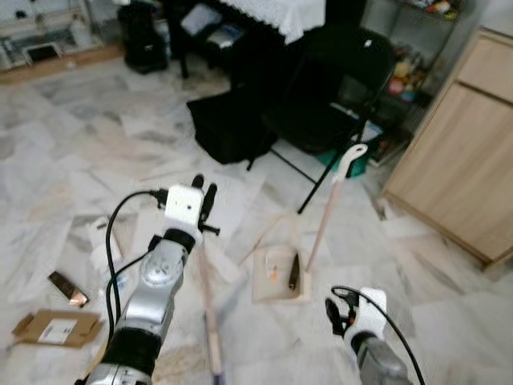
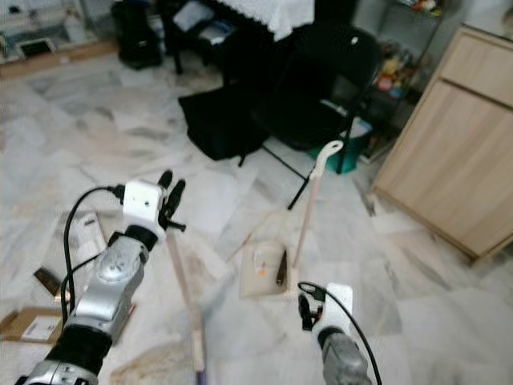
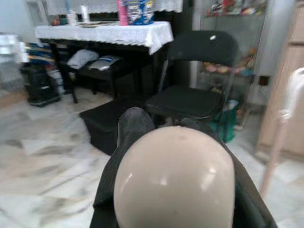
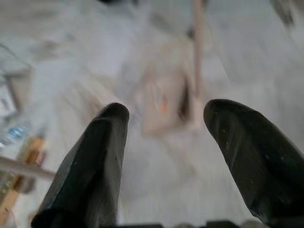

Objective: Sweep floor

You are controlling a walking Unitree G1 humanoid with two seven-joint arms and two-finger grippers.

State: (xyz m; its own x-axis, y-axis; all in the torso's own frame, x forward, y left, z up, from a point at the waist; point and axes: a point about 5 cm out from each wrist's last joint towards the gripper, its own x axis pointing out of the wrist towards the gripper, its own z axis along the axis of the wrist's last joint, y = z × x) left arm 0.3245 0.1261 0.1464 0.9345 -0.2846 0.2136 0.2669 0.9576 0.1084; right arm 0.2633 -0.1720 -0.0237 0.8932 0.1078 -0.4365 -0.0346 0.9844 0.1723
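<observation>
My left gripper [image 1: 203, 198] is shut on a pale wooden broom stick [image 1: 210, 309], which runs down across the marble floor towards me. In the left wrist view the stick's rounded beige end [image 3: 174, 176] sits between the black fingers [image 3: 135, 126]. A beige dustpan [image 1: 280, 277] lies on the floor ahead with bits of litter in it. Its long handle [image 1: 327, 215] stands upright, ending in a white grip. My right gripper [image 1: 340, 313] hovers high above the floor, well away from the dustpan [image 4: 164, 102], open with nothing between its fingers [image 4: 102, 142].
Litter lies at the left: a flat cardboard piece [image 1: 56, 327], a brown wrapper [image 1: 68, 289] and a plastic packet [image 1: 103, 239]. A black folding chair [image 1: 337, 88] and a black bag [image 1: 228, 124] stand ahead. A wooden cabinet [image 1: 457, 160] lines the right.
</observation>
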